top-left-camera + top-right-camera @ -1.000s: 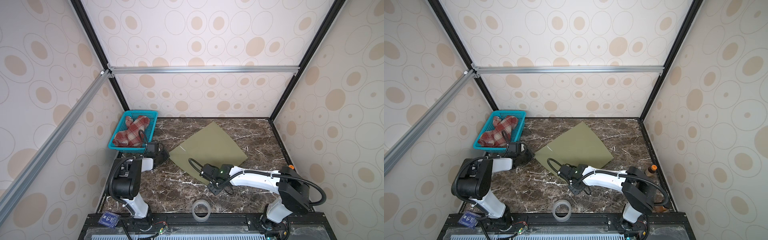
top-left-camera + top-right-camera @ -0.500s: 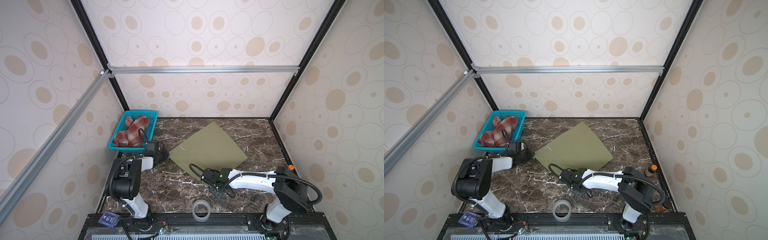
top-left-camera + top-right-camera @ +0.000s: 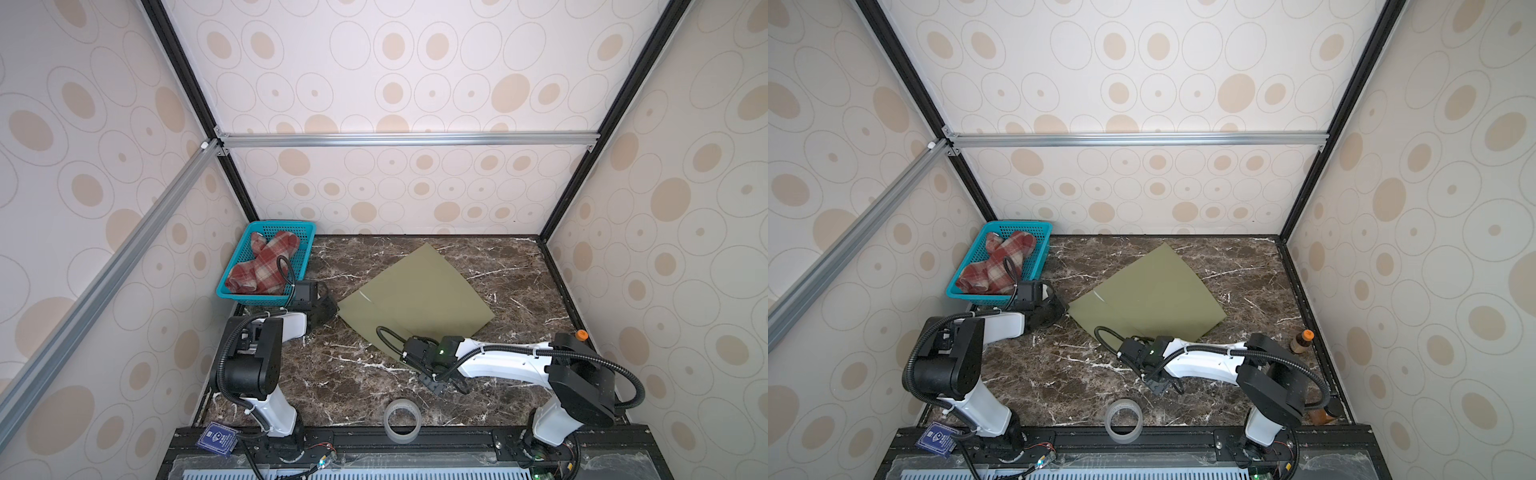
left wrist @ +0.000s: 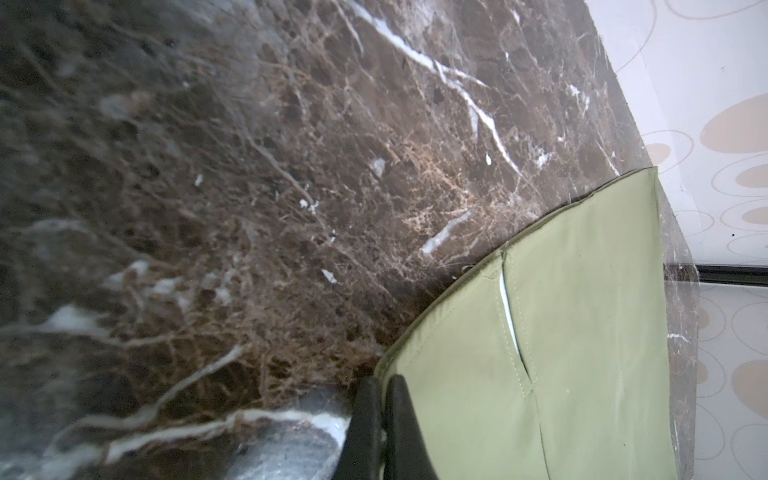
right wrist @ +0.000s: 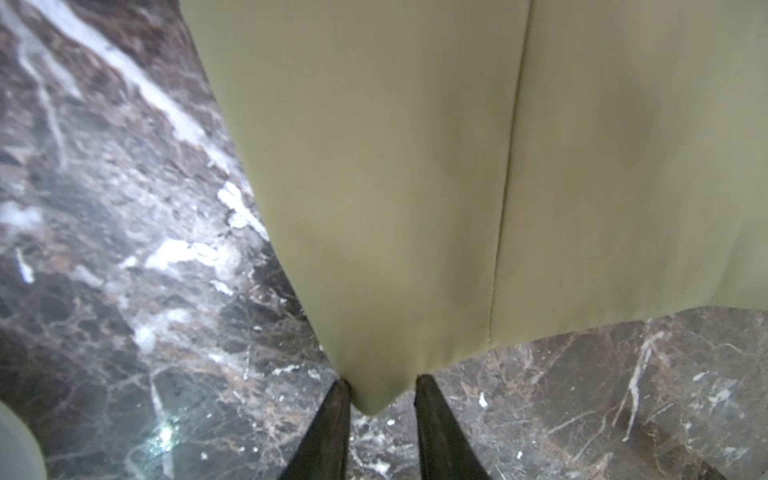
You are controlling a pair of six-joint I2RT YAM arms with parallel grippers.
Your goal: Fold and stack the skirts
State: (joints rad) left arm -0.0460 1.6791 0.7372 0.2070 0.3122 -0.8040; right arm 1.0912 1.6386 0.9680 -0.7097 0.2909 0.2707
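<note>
The olive-green skirt (image 3: 415,291) (image 3: 1150,291) lies spread flat on the dark marble table in both top views. My left gripper (image 3: 332,309) (image 3: 1064,309) (image 4: 380,380) is shut on its left corner, the cloth edge (image 4: 582,332) pinched between the black fingers. My right gripper (image 3: 411,357) (image 3: 1133,357) (image 5: 380,382) is at the skirt's near corner, open. The pointed tip of the cloth (image 5: 415,166) sits between its two fingers, which stand apart. The red-and-cream plaid skirt (image 3: 266,266) (image 3: 1000,266) lies crumpled in the teal basket (image 3: 282,224) (image 3: 1017,226).
A roll of clear tape (image 3: 401,419) (image 3: 1123,419) lies at the table's front edge. A small bottle with an orange cap (image 3: 1302,340) stands by the right wall. Patterned walls enclose the table on three sides. The basket sits in the back left corner.
The right gripper has shifted a little around the skirt's near corner. The left arm and both skirts have stayed where they were.
</note>
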